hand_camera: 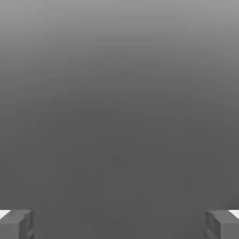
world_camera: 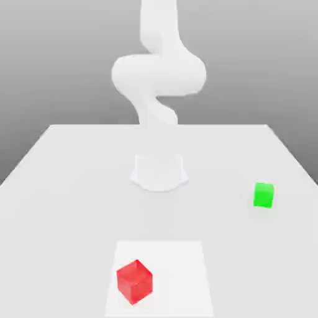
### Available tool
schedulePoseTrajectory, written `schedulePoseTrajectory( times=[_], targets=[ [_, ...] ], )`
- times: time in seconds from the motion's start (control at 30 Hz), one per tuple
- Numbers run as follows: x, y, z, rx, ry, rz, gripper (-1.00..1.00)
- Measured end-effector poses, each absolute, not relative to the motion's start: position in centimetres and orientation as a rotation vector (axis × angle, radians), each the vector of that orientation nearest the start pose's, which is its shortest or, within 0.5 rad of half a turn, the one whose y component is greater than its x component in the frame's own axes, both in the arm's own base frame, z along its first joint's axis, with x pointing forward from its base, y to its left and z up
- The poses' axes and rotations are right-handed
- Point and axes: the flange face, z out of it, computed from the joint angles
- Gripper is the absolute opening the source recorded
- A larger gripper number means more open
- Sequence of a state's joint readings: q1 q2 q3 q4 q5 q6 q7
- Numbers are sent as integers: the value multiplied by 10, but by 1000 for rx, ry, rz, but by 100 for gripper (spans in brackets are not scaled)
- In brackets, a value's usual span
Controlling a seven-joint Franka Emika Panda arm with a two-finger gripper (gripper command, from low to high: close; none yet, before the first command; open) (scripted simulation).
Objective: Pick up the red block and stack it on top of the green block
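Gripper (hand_camera: pixel 119 225) empty, fingers apart, presumably readied for red cube (world_camera: pixel 135 282). Cube sits near, on pale square (world_camera: pixel 180 279), exterior view's left, skewed; grasp likely needs wrist turn. Green cube (world_camera: pixel 263 195) farther right on worktop (world_camera: pixel 74 205), top bare for stacking.

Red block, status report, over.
Gripper open, empty. Red block on the pale square, turned cornerwise. Green block apart on the table, nothing on top. Nothing seen between the blocks.
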State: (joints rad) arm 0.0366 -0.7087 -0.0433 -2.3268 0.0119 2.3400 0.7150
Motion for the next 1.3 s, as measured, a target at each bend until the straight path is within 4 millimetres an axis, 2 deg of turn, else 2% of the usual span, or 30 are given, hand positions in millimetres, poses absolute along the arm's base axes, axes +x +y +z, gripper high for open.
schedulePoseTrajectory(
  times=[0.17, 0.27, 0.37, 0.47, 0.57, 0.73, 0.8, 0.93, 0.97, 1.13, 1.17, 1.23, 1.3],
  targets=[
    [438, -18, 572, -2689, 809, -739, 0],
    [460, -21, 511, -2775, 716, -624, 0],
    [473, -23, 450, -2856, 619, -509, 0],
    [478, -26, 389, -2931, 520, -392, 0],
    [475, -30, 329, -3001, 416, -274, 0],
    [454, -43, 238, -3107, 235, -71, 0],
    [447, -46, 209, -3131, 183, -20, 0],
    [445, -47, 160, -3138, 165, -4, 0],
    [444, -47, 150, -3138, 165, -2, -100],
    [444, -47, 150, -3137, 166, 2, -100],
    [443, -47, 145, -3138, 166, 3, -100],
    [444, -47, 157, -3138, 163, 0, -100],
    [445, -47, 178, -3139, 163, -1, -100]
  ],
)
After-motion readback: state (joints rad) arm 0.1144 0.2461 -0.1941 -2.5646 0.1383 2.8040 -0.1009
